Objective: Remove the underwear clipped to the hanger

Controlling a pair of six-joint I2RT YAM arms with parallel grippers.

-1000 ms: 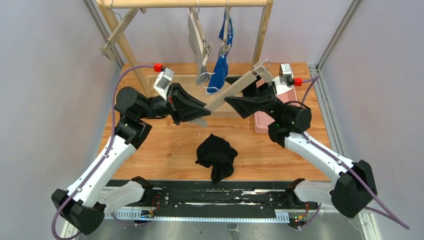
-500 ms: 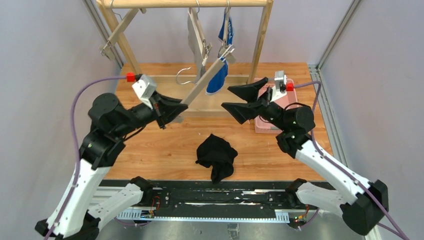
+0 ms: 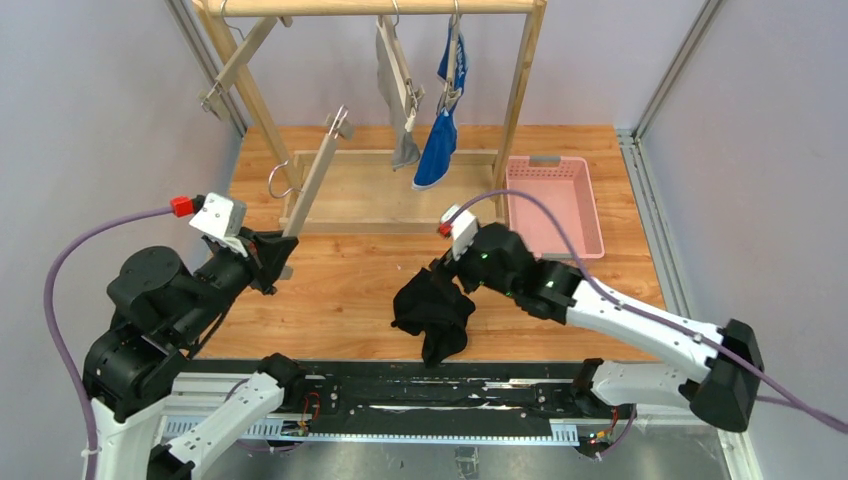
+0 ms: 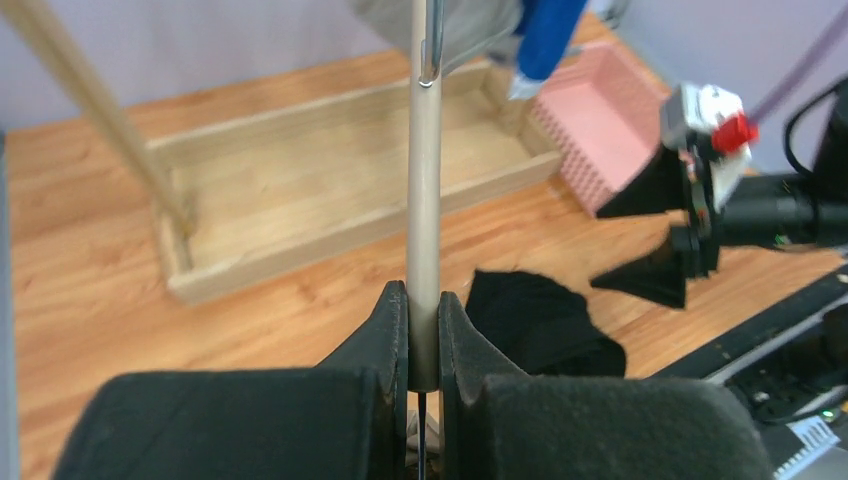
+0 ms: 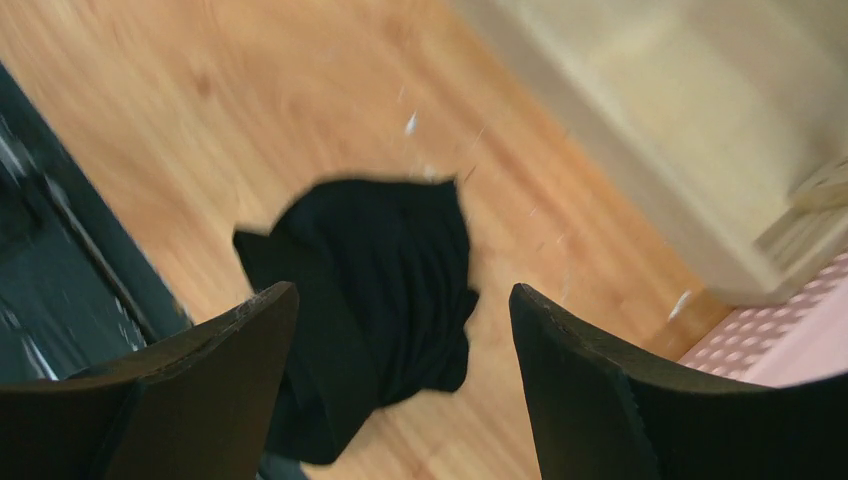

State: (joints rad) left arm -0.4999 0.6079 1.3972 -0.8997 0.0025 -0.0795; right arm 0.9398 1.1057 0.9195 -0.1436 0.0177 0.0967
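L gripper: clamped on wooden hanger
R gripper: jaws wide apart, over black briefs on tabletop

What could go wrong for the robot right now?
The left end effector pinches the wooden hanger only at one end. The long stick might twist, slip out or bump the wooden rack.

The right end effector hangs open over the crumpled black underwear. It might catch just one fold and drop it, or scrape the table.
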